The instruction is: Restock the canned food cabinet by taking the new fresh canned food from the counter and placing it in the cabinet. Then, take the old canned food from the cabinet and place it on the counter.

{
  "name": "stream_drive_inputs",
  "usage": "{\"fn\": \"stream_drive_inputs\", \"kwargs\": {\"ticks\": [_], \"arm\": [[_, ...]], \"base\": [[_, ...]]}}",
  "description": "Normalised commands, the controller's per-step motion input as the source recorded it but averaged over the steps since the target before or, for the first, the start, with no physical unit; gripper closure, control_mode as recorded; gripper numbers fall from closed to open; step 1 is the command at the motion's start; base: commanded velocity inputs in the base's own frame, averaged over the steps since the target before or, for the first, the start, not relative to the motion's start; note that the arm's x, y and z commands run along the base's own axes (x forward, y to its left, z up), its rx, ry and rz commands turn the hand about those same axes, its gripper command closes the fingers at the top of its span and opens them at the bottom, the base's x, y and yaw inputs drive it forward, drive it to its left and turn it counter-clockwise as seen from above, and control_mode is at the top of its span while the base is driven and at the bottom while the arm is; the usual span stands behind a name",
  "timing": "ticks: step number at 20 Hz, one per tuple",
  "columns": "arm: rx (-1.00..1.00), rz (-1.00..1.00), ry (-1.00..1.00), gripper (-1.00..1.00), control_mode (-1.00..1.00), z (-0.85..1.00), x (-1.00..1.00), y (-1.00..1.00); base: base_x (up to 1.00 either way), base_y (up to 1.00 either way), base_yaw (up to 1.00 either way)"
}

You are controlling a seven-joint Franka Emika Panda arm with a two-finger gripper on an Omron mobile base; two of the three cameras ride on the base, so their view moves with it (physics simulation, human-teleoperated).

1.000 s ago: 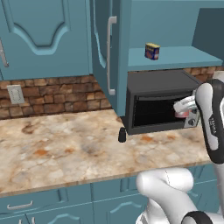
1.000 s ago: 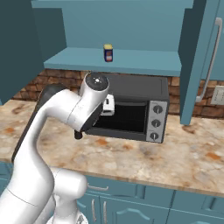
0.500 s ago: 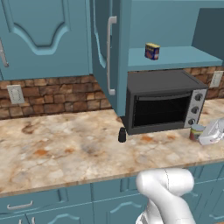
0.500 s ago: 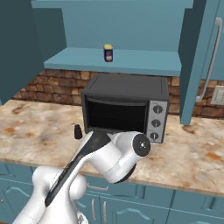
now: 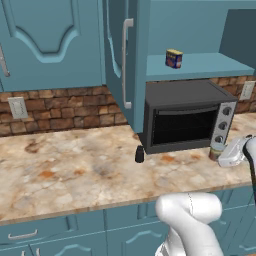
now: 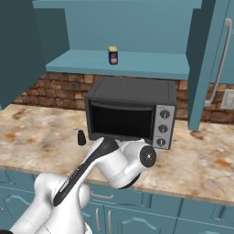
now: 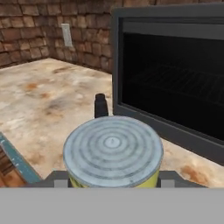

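The new fresh canned food (image 5: 173, 58), dark blue with a yellow top, stands on the shelf of the open teal cabinet (image 5: 212, 66); the right base view shows the same can (image 6: 113, 55). My gripper (image 5: 219, 152) is low over the counter (image 5: 75, 170), by the toaster oven's front right corner. It is shut on the old canned food (image 5: 215, 151). In the hand view this can (image 7: 113, 148) shows a grey ringed top and a yellow-green side, between the fingertips (image 7: 57, 178). Whether it touches the counter I cannot tell.
A black toaster oven (image 5: 185, 117) stands under the cabinet shelf. A small black shaker (image 5: 139, 154) sits on the counter just left of it, and ahead of the can in the hand view (image 7: 101, 106). The cabinet door (image 5: 122, 60) hangs open at the oven's left.
The arm has swung down from in front of the oven door to the counter at the oven's right front corner, carrying the can. Over the last half second it has moved a little left.
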Motion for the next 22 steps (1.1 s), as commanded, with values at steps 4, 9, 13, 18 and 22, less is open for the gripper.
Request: {"fn": "stream_drive_inputs", "kwargs": {"ticks": [4, 9, 13, 18, 22], "arm": [[0.06, 0.19, 0.06, 1.00, -1.00, -0.77, -0.03, -0.55], [0.03, 0.23, 0.01, 1.00, -1.00, -0.65, 0.01, -0.42], [0.00, 0.07, -0.03, 1.00, -1.00, -0.40, 0.49, -0.19], [0.00, -0.01, -0.03, 1.00, -1.00, -0.46, 0.74, -0.03], [0.00, -0.09, -0.03, 1.00, -1.00, -0.37, 0.88, 0.00]], "base": [[0.00, 0.00, 0.00], [0.00, 0.00, 0.00], [0.00, 0.00, 0.00], [0.00, 0.00, 0.00], [0.00, 0.00, 0.00]]}}
